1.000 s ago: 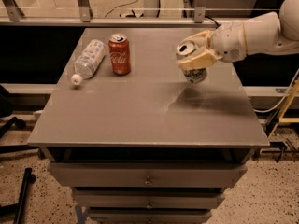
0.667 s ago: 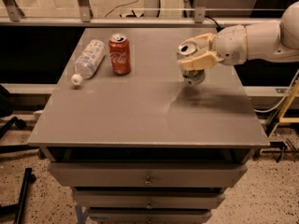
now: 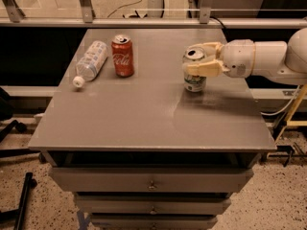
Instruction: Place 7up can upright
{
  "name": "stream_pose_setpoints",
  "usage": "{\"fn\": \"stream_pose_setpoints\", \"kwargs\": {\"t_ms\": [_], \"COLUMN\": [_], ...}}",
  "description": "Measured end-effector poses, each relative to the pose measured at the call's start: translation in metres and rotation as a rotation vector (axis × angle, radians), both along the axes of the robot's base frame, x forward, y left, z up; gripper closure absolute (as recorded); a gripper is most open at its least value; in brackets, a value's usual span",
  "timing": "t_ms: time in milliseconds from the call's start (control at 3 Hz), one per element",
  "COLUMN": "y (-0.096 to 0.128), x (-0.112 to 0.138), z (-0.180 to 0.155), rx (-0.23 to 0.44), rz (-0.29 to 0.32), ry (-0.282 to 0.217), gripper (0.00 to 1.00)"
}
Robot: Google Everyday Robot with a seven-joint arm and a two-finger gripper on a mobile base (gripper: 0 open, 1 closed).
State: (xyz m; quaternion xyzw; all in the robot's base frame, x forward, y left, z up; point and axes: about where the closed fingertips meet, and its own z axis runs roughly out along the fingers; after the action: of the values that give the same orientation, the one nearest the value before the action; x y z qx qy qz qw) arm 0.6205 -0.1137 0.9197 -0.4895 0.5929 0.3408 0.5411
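The 7up can [image 3: 194, 81], pale silver-green with a silver top, stands upright on the grey table top [image 3: 144, 119] at the right of the middle. Its base looks to be resting on the surface. My gripper [image 3: 199, 61] reaches in from the right on a white arm. Its cream fingers [image 3: 206, 69] are closed around the can's upper half, one behind the rim and one in front.
A red Coca-Cola can [image 3: 123, 55] stands upright at the back left. A clear plastic bottle [image 3: 89, 62] lies on its side to the left of it, white cap toward the front. Drawers sit below the table's front edge. A rail runs behind the table.
The can was tilted and held above the table. It is now turned upright and lowered onto the surface, with the gripper still around it.
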Motion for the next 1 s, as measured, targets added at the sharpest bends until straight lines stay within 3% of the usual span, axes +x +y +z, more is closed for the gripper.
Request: {"fn": "stream_pose_setpoints", "kwargs": {"t_ms": [667, 1000], "y": [-0.005, -0.007], "x": [0.001, 0.002], "z": [-0.012, -0.019], "rx": [0.09, 0.112], "rz": [-0.029, -0.029], "ry": [0.02, 0.044], "gripper": [1.0, 0.82]}}
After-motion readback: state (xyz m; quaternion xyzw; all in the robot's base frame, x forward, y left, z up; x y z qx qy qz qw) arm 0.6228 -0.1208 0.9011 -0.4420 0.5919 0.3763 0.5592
